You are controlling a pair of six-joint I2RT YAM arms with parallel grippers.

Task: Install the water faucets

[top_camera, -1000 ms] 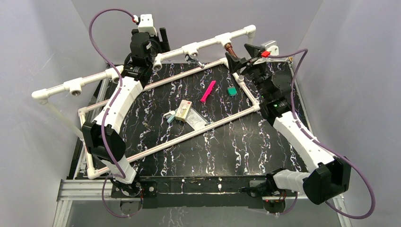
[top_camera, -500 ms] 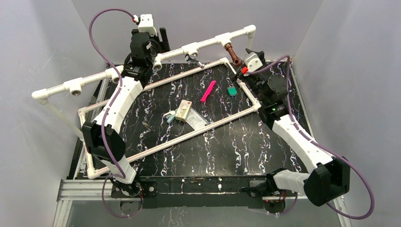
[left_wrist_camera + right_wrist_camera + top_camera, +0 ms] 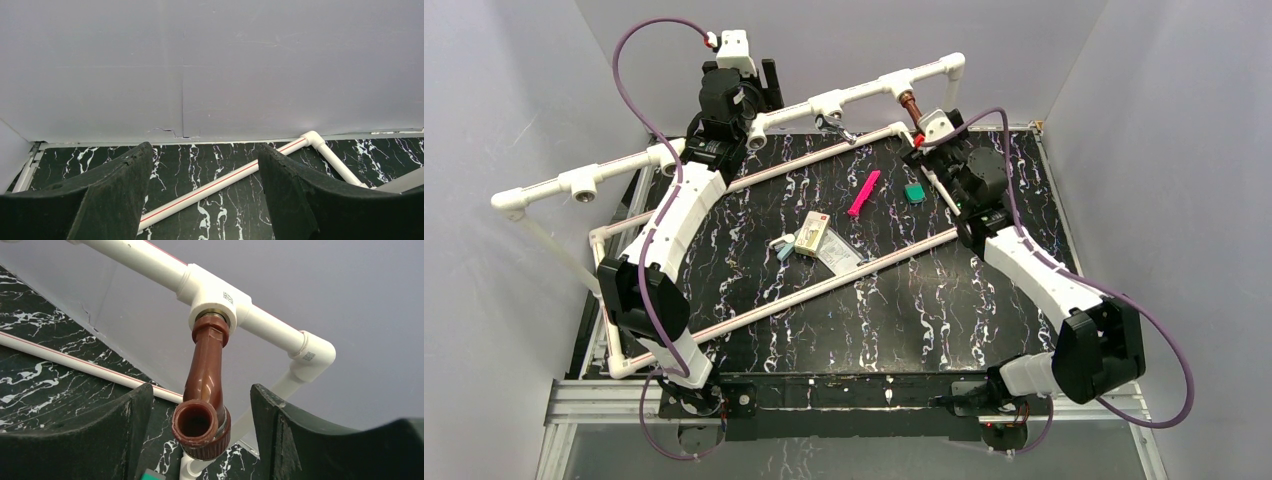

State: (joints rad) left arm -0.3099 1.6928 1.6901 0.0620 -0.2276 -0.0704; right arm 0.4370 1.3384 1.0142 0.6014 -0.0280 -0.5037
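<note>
At the near edge of the surface [image 3: 904, 320] we see the 2 arm bases. The left arm [image 3: 674, 215] reaches up the left side and the right arm [image 3: 1034, 270] up the right.

Toward the middle, a white pipe frame [image 3: 824, 288] lies on the surface. Inside it a clear packet [image 3: 839, 255], a small box [image 3: 812, 233] and a pale blue piece [image 3: 782, 248] sit close together. Further back lie a pink strip [image 3: 864, 192] and a small green piece [image 3: 914, 192], near each other but apart.

Beyond them a raised white pipe rail [image 3: 864, 92] runs across the far side, with tee sockets along it. The silver faucet [image 3: 834, 125] hangs at the second tee [image 3: 829, 102] from the right; we cannot tell how firmly it is seated.

The reddish-brown faucet [image 3: 205, 375] sits in the end tee [image 3: 220, 295], the one nearest the rail's right end. Its collar is against the socket mouth, and its bent spout comes down toward the right wrist camera with the open mouth facing us. The right jaws are spread wide, 1 on each side of the spout, and neither touches it.

The left jaws, up at the far left by the rail, are also spread and hold nothing. Between them we see only the back wall and a stretch of frame pipe running to a corner elbow [image 3: 312, 137].
</note>
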